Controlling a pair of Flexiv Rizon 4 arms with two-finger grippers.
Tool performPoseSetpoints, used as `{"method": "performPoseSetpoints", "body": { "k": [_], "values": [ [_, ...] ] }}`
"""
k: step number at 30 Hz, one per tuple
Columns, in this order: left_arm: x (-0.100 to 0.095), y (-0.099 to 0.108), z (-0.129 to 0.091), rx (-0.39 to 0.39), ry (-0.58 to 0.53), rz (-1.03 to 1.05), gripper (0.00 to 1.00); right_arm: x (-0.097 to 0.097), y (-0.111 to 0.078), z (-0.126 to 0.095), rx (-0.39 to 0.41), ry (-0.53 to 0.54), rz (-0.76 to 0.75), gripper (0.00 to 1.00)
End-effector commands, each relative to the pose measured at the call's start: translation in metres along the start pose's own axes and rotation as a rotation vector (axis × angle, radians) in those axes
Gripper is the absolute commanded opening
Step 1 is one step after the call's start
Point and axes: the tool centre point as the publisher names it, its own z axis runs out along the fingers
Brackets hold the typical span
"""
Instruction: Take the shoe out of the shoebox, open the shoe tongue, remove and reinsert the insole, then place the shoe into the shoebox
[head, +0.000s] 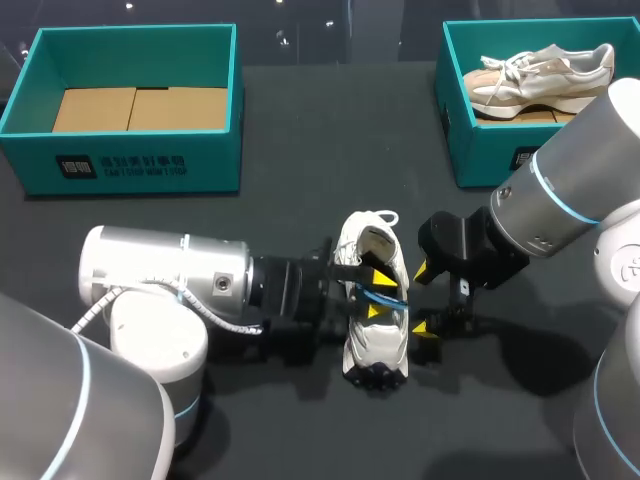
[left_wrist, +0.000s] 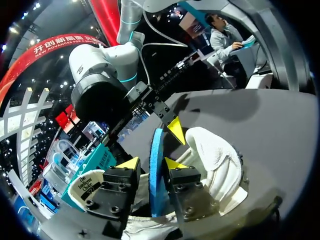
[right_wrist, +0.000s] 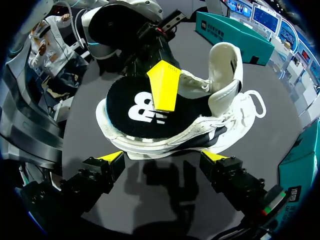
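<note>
A white shoe (head: 374, 350) stands upright in the middle of the dark table. My left gripper (head: 378, 295) reaches into its opening from the left. The insole (left_wrist: 156, 175), blue underneath and black on top (right_wrist: 140, 110), stands on edge between the left gripper's (left_wrist: 151, 164) yellow tips. A narrow gap shows on one side, so the fingers look open. One left fingertip (right_wrist: 164, 87) rests flat against the insole's black face. My right gripper (head: 424, 298) hangs wide open just right of the shoe (right_wrist: 225, 120), and nothing is between its fingers (right_wrist: 164, 157).
An open teal shoebox (head: 140, 165) with a cardboard floor stands at the back left. A second teal box (head: 480, 150) at the back right holds another pale shoe (head: 540, 75). The white tongue (left_wrist: 87, 187) lies beside the left gripper.
</note>
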Motion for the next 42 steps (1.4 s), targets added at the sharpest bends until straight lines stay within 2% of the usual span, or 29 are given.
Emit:
{"method": "performPoseSetpoints", "body": {
  "k": [1,4,6,7,8,15,20,22,27,28,32,35,42],
  "values": [
    [0.003,-0.011,-0.014,-0.017,0.018,-0.027,0.33,0.002,0.000,0.000,0.001,-0.004,0.000,1.00],
    [0.006,-0.013,-0.015,-0.039,0.047,-0.050,0.32,0.002,0.000,0.000,0.001,-0.004,0.000,1.00],
    [0.009,-0.011,-0.015,-0.061,0.064,-0.058,0.26,0.002,0.000,0.000,0.001,-0.004,0.000,1.00],
    [0.010,-0.010,-0.014,-0.067,0.070,-0.065,0.16,0.002,0.000,0.000,0.001,-0.004,0.000,1.00],
    [0.011,-0.007,-0.013,-0.076,0.079,-0.069,0.00,0.002,0.000,0.000,0.001,-0.004,0.000,1.00],
    [0.015,0.014,-0.003,-0.134,0.130,-0.021,0.00,0.002,0.000,0.000,0.001,-0.004,0.000,1.00],
    [0.015,0.027,0.001,-0.206,0.165,0.060,0.00,0.002,0.000,0.000,0.001,-0.004,0.000,1.00],
    [0.015,0.028,0.001,-0.194,0.158,0.039,0.00,0.002,0.000,0.000,0.001,-0.004,0.000,1.00],
    [0.014,0.009,-0.006,-0.140,0.136,-0.017,0.00,0.002,0.000,0.000,0.001,-0.004,0.000,1.00],
    [0.014,0.005,-0.008,-0.133,0.134,-0.026,0.09,0.002,0.000,0.000,0.001,-0.004,0.000,1.00],
    [0.012,-0.005,-0.018,-0.126,0.139,-0.044,0.22,0.002,0.000,0.000,0.001,-0.004,0.000,1.00],
    [0.013,-0.012,-0.025,-0.130,0.154,-0.060,0.28,0.002,0.000,0.000,0.001,-0.004,0.000,1.00],
    [0.016,-0.018,-0.036,-0.159,0.206,-0.068,0.35,0.002,0.000,0.000,0.001,-0.004,0.000,1.00]
  ]
}}
